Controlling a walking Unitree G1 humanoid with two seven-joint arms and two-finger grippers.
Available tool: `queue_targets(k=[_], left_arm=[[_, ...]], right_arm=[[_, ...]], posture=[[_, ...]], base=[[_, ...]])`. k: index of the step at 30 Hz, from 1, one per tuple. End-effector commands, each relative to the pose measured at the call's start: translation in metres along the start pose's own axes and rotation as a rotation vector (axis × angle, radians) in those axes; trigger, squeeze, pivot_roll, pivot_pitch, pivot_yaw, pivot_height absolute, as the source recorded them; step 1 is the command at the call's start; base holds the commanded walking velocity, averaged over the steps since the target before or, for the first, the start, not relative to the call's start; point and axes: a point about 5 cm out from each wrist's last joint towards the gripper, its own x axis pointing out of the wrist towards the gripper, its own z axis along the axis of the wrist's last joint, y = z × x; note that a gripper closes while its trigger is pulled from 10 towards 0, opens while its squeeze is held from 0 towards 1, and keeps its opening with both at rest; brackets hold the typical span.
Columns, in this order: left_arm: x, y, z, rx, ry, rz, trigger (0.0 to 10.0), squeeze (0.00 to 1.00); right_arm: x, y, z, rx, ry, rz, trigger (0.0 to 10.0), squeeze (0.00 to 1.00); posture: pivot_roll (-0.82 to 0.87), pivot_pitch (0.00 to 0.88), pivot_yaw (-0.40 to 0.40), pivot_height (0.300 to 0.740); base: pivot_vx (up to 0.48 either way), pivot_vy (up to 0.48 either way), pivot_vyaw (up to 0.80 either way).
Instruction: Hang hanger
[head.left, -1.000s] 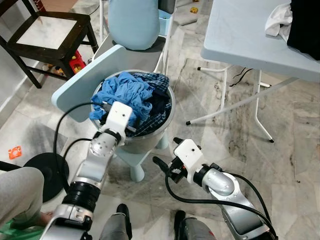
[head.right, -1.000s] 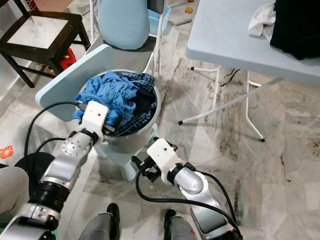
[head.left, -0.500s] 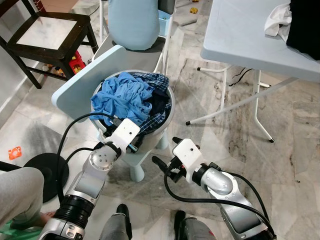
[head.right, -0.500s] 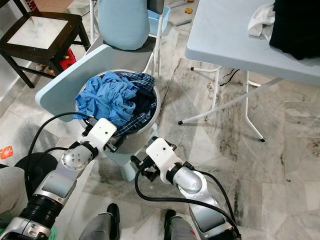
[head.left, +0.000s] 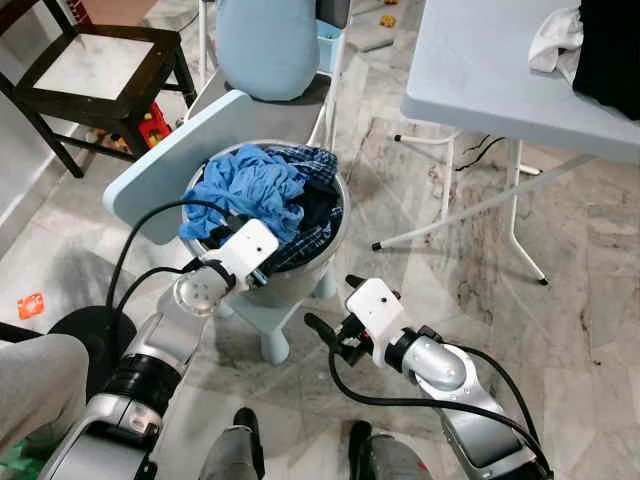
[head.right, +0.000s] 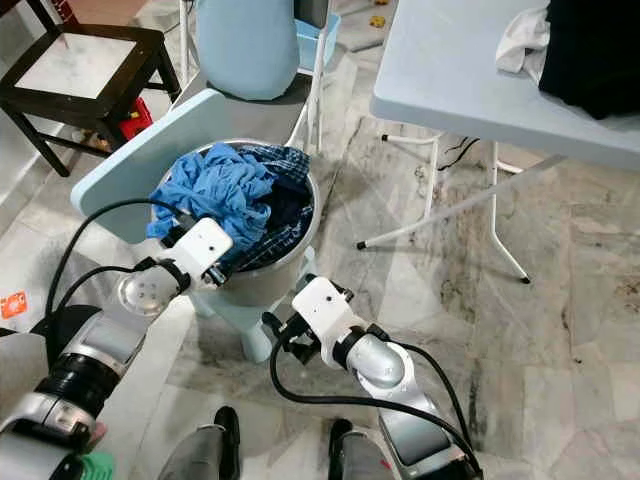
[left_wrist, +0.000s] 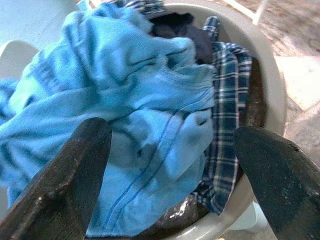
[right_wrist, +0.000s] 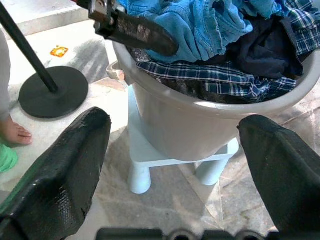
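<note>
Light: even, soft daylight, bright on the marble floor (head.left: 560, 250).
Shadows: faint, under the tabletop (head.left: 480, 70).
Focus: head views sharp; wrist views blur the near black fingers (left_wrist: 60, 185).
Distortion: slight bending at head-view edges.

smooth grey plastic tub (head.left: 300, 280); soft blue cloth (head.left: 245, 190); checked fabric (left_wrist: 227, 150); glossy marble floor (head.left: 560, 300).
</note>
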Motion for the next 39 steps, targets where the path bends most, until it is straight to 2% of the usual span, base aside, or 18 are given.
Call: queue_targets(k=[1,4,5,6,7,9,10,11,12,16,25,31,39], left_arm=[[0.001,-0.007,-0.004,0.021,0.008,-0.037,10.0,1.0],[0.005,-0.01,-0.006,0.046,0.03,-0.076,10.0,1.0],[0.006,-0.012,-0.008,0.049,0.044,-0.101,10.0,0.42],[0.006,-0.012,-0.008,0.049,0.044,-0.101,10.0,0.42],[0.007,-0.014,-0.011,0.046,0.061,-0.13,10.0,0.0],[0.007,-0.016,-0.013,0.042,0.066,-0.164,10.0,0.0],[0.007,-0.017,-0.014,0.043,0.075,-0.171,2.7,0.0],[0.007,-0.017,-0.016,0.045,0.083,-0.175,2.7,0.0],[0.007,-0.016,-0.018,0.054,0.083,-0.174,0.0,0.0],[0.006,-0.014,-0.019,0.111,0.079,-0.169,0.0,0.0],[0.006,0.006,-0.017,0.056,0.05,-0.048,0.0,0.0],[0.01,0.028,0.003,-0.014,-0.065,0.096,0.0,0.0],[0.012,0.029,0.01,-0.027,-0.095,0.097,0.0,0.0]], right_arm=[[-0.001,0.003,-0.003,-0.001,0.007,0.006,10.0,0.0],[-0.002,0.004,-0.003,-0.003,0.009,0.004,10.0,0.0],[-0.002,0.004,-0.003,-0.002,0.01,0.003,10.0,0.0],[-0.002,0.004,-0.003,-0.002,0.01,0.003,10.0,0.0],[-0.002,0.004,-0.003,-0.002,0.012,0.001,10.0,0.0],[-0.003,0.004,-0.004,-0.001,0.013,0.0,10.0,0.0],[-0.004,0.004,-0.004,-0.001,0.013,-0.001,10.0,0.0],[-0.004,0.004,-0.004,-0.002,0.013,-0.001,10.0,0.0],[-0.004,0.004,-0.004,-0.002,0.015,-0.001,10.0,0.0],[-0.004,0.004,-0.004,-0.002,0.016,-0.001,10.0,0.0],[-0.004,0.004,-0.004,-0.008,0.017,0.0,10.0,0.0],[-0.003,0.003,-0.004,-0.01,0.016,-0.004,10.0,0.0],[-0.003,0.003,-0.005,-0.011,0.018,-0.005,10.0,0.0]], posture=[[-0.02,0.3,-0.019,0.74],[-0.03,0.301,-0.018,0.74],[-0.03,0.303,-0.016,0.74],[-0.03,0.303,-0.016,0.74],[-0.03,0.303,-0.016,0.74],[-0.04,0.306,-0.015,0.74],[-0.04,0.306,-0.015,0.74],[-0.04,0.306,-0.015,0.74],[-0.04,0.306,-0.015,0.74],[-0.04,0.308,-0.015,0.74],[-0.03,0.31,-0.019,0.74],[-0.03,0.305,-0.021,0.74],[-0.04,0.302,-0.021,0.74]], base=[[0.0,0.0,0.0],[0.0,0.0,0.0],[0.0,0.0,0.0],[0.0,0.0,0.0],[0.0,0.0,0.0],[0.0,0.0,0.0],[0.0,0.0,0.0],[0.0,0.0,0.0],[0.0,0.0,0.0],[0.0,0.0,0.0],[0.0,0.0,0.0],[0.0,0.0,0.0],[0.0,0.0,0.0]])
